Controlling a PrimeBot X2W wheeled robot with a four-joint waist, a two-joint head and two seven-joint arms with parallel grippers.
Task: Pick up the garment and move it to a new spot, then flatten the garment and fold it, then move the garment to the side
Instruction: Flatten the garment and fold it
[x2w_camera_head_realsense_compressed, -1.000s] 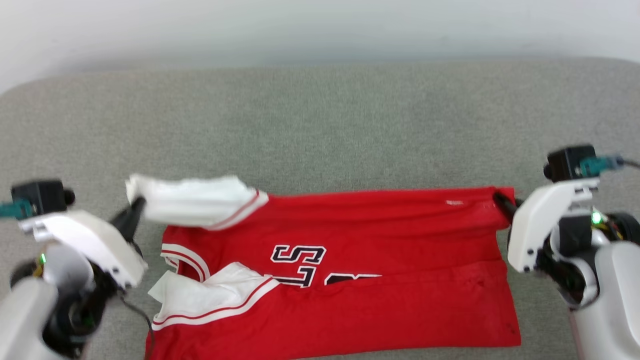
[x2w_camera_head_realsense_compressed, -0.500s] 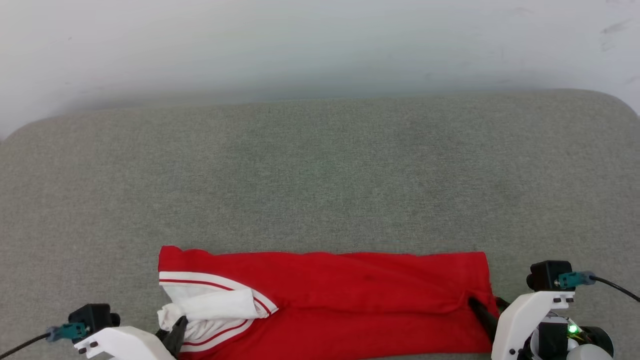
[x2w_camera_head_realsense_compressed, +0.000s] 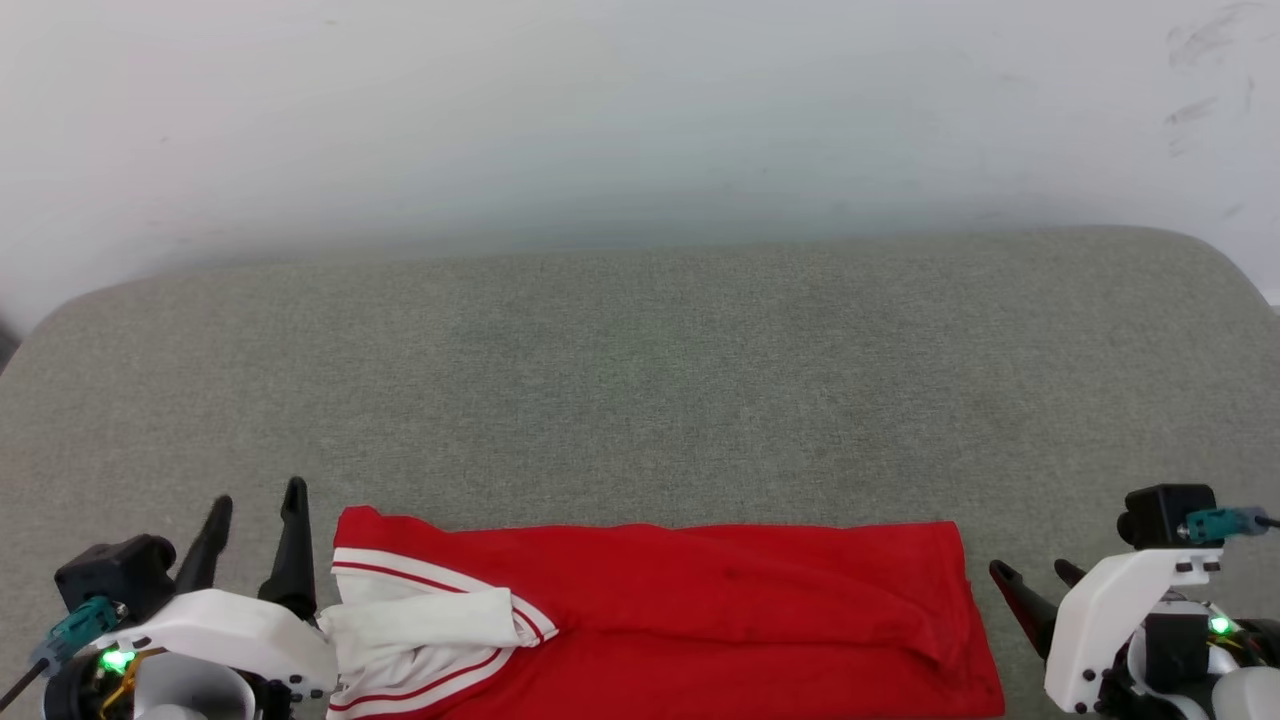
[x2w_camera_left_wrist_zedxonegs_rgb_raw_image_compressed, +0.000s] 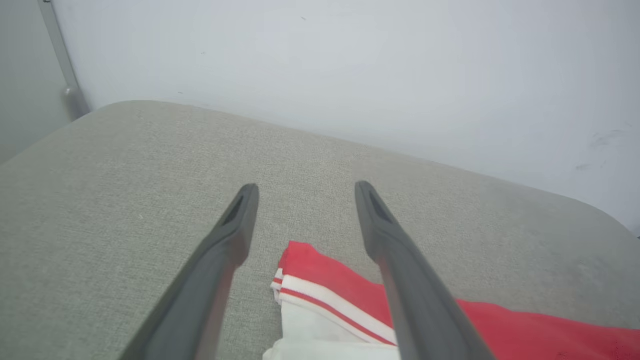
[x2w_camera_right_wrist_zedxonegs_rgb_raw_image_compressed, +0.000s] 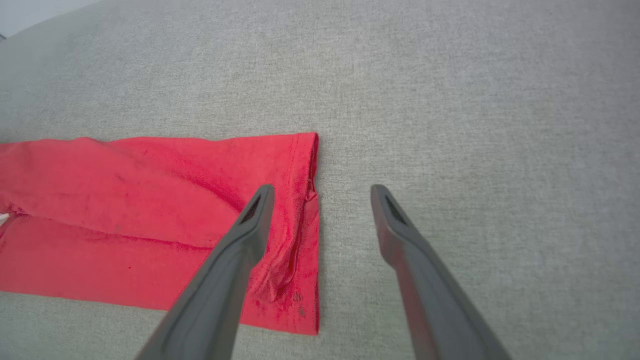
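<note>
Here, a red jersey-style garment (x2w_camera_head_realsense_compressed: 720, 610) lies along the near edge of a grey fabric-covered table (x2w_camera_head_realsense_compressed: 640, 380), in front of a pale wall (x2w_camera_head_realsense_compressed: 640, 120). It is doubled lengthwise into a long, narrow band with plain red cloth on top. No lettering shows. At its left end, a white sleeve (x2w_camera_head_realsense_compressed: 420, 615) with red-and-white striped trim is tucked across the band.

The left pincer (x2w_camera_head_realsense_compressed: 257, 495) sits just beside that sleeve end. Its two dark fingers are spread apart, pointing away from the robot, with nothing between them. In the left wrist view, the red corner and striped trim lie below the gap between the fingers, apart from them.

The right pincer (x2w_camera_head_realsense_compressed: 1030, 568) sits just off the band's right hem, also spread wide and empty. In the right wrist view, one of its fingers crosses over the hem while the other is over bare table. A small rumpled ridge runs beside that hem.

With one pincer at each end, the arms seem placed to handle the two ends of a long fold together. The lengthwise fold appears laid and let go. A crosswise fold, then shifting the garment aside, probably remain.
</note>
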